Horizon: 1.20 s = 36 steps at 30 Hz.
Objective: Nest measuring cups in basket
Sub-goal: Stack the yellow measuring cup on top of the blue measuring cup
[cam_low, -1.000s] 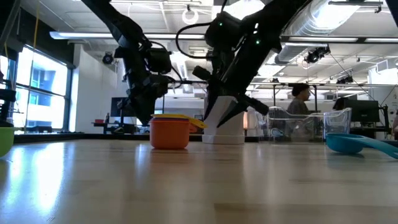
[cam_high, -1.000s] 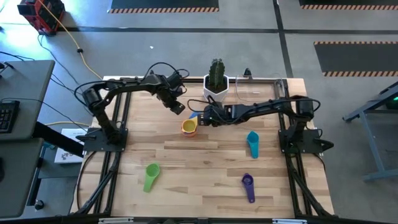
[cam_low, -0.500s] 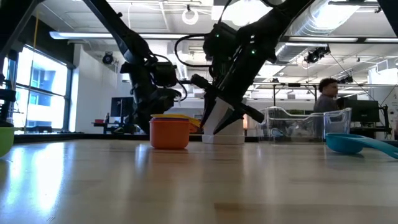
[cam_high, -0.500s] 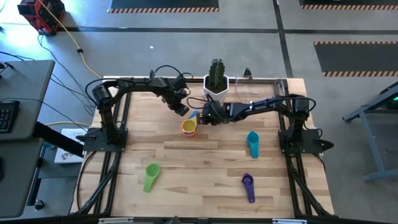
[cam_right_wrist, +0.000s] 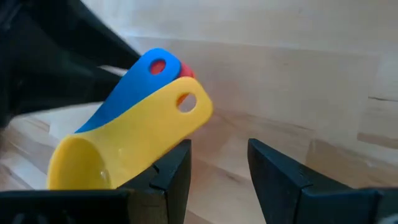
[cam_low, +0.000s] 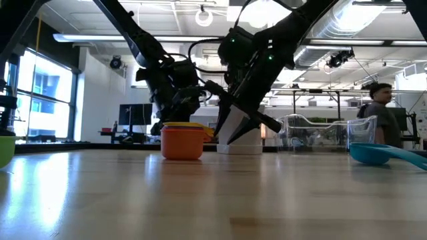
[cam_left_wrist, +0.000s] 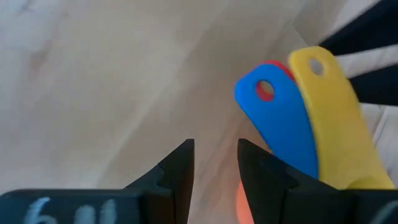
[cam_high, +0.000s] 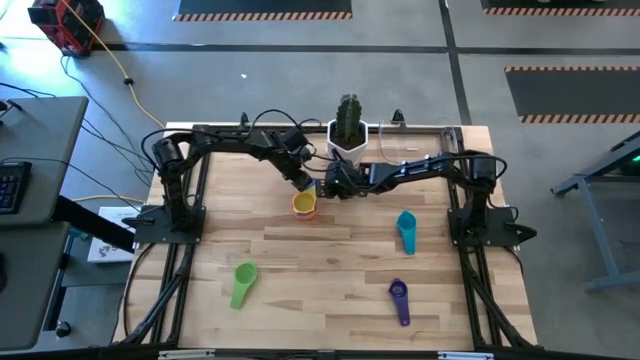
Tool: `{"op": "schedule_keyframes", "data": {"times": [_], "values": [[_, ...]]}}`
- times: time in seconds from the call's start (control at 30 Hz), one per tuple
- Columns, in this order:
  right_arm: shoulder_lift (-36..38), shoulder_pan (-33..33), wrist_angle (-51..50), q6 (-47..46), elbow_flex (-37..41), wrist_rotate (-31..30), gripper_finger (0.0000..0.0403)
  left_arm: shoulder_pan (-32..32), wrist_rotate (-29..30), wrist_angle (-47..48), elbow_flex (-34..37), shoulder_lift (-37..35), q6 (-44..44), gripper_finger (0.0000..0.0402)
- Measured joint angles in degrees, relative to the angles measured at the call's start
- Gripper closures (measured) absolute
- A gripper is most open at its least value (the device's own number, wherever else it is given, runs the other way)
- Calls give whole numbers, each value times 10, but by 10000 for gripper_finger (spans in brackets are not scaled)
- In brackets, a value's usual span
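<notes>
A pale, planked wooden table [cam_high: 330, 270] stands on a grey concrete floor, and beyond it the low view shows an open workshop with ceiling ducts, windows, monitors and a person [cam_low: 380, 110]. Near the far edge sit a white pot with a cactus [cam_high: 347, 130] and, right of it, the clear thin-walled basket [cam_low: 320, 132]. Smooth plastic scoops lie about: an orange, yellow and blue nested stack [cam_high: 305, 203] at centre, teal [cam_high: 406, 231], purple [cam_high: 399, 297] and green [cam_high: 241, 282] cups apart; the left gripper [cam_left_wrist: 214, 163] and right gripper [cam_right_wrist: 219, 163] hover just beside the stack, both part-open, holding nothing.
</notes>
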State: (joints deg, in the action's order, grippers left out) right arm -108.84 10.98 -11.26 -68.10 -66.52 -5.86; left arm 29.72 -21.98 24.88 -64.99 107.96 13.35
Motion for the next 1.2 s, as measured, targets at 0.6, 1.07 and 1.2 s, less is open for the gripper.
{"op": "schedule_keyframes", "data": {"times": [0.6, 1.07, 1.2], "values": [[-12, -1, 27, 39, -2, 21, 253, -35, 2, -7, 0, 0, -77, 289], [-11, -34, 27, -2, -3, 66, 253, -59, 0, 21, 0, 0, -74, 289], [-11, -53, 26, -24, -3, 69, 253, -74, 0, 42, 0, 0, -74, 289]]}}
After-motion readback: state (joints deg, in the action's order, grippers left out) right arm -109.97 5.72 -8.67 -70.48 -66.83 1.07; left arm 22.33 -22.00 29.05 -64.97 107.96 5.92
